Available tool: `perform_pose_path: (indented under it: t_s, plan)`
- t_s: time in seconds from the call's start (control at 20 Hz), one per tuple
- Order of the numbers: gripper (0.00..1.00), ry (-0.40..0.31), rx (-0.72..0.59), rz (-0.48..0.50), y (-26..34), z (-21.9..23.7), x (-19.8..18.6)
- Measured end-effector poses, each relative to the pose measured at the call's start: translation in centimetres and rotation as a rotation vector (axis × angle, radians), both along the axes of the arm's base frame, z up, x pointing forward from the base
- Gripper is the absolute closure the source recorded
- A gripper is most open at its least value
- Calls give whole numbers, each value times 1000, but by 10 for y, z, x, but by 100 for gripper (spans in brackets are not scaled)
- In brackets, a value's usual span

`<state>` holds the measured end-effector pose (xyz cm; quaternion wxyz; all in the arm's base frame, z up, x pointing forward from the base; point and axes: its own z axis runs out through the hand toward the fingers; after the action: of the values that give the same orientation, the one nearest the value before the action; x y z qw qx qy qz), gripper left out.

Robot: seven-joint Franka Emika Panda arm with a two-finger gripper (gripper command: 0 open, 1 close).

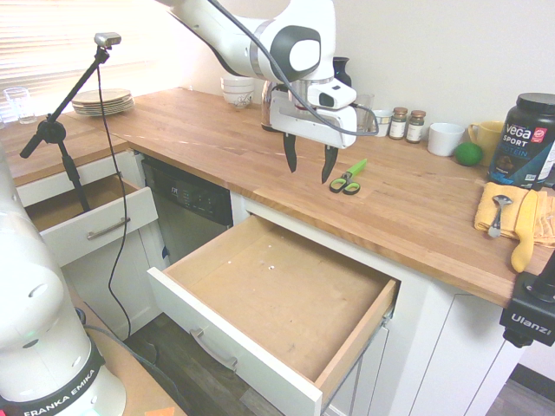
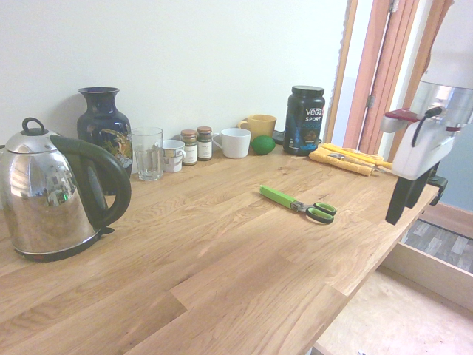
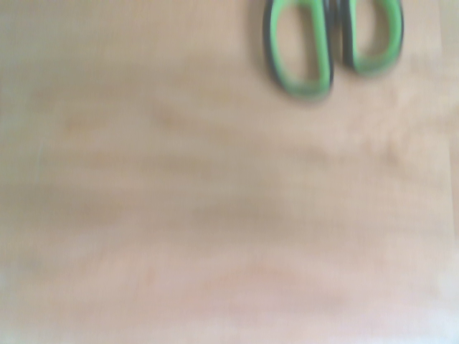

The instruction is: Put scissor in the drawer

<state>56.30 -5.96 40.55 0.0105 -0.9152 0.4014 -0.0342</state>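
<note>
The gripper (image 1: 310, 163) hangs in the upper middle of the first exterior view, pointing straight down over the wooden counter (image 1: 408, 208), its two dark fingers (image 1: 290, 152) spread apart with nothing between them. One scissor (image 1: 348, 178) lies flat on the counter just to the right of the claw in that picture and a little lower, apart from the fingers; its lime-green blade part points toward the upper right and its two handle loops toward the claw. In the second exterior view the gripper (image 2: 414, 196) sits at the right edge and the scissor (image 2: 298, 204) lies to its left, near the picture's centre. The wrist view (blurred) shows only the two loops of the scissor (image 3: 333, 46) at its top edge over bare wood. Two drawers stand open: the wide drawer (image 1: 251, 360) fills the lower middle of the first exterior view, below the claw, and a smaller drawer (image 1: 95, 230) sits at the left. Further out in the second exterior view stand one kettle (image 2: 55, 196), one vase (image 2: 105, 126), one glass (image 2: 148, 153), two spice jars (image 2: 196, 144), what look like three mugs (image 2: 236, 142) (one partly hidden), and one dark tub (image 2: 305, 118).
</note>
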Motion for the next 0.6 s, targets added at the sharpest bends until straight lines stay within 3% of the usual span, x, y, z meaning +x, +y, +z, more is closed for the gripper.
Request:
perform_pose_path:
  t_s: [0.6]
  plan:
    - [0,17,-23,-28,-9,0,134]
